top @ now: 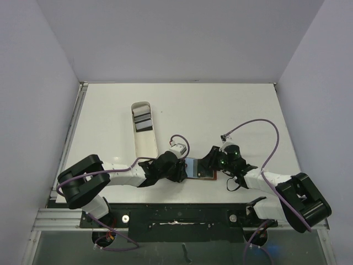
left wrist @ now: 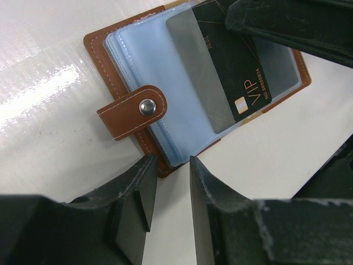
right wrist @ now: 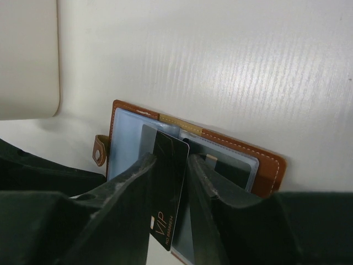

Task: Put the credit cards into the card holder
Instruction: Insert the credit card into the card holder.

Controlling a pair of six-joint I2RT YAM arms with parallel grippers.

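Observation:
The brown leather card holder (top: 199, 169) lies open on the table between my two grippers, its pale blue sleeves up (left wrist: 143, 61) and its closure tab (left wrist: 132, 110) toward the left gripper. My right gripper (right wrist: 171, 159) is narrowly open around a black "VIP" credit card (right wrist: 168, 187), tilted with its far end over the sleeves; the card also shows in the left wrist view (left wrist: 231, 72). My left gripper (left wrist: 170, 163) is narrowly open and empty, fingertips at the holder's near edge. More credit cards (top: 143, 120) lie in the tray.
A long white oval tray (top: 146, 144) stands left of the card holder, its end showing in the right wrist view (right wrist: 27, 55). Grey walls close in the table on three sides. Both arms (top: 127, 176) reach toward the middle, near the front edge.

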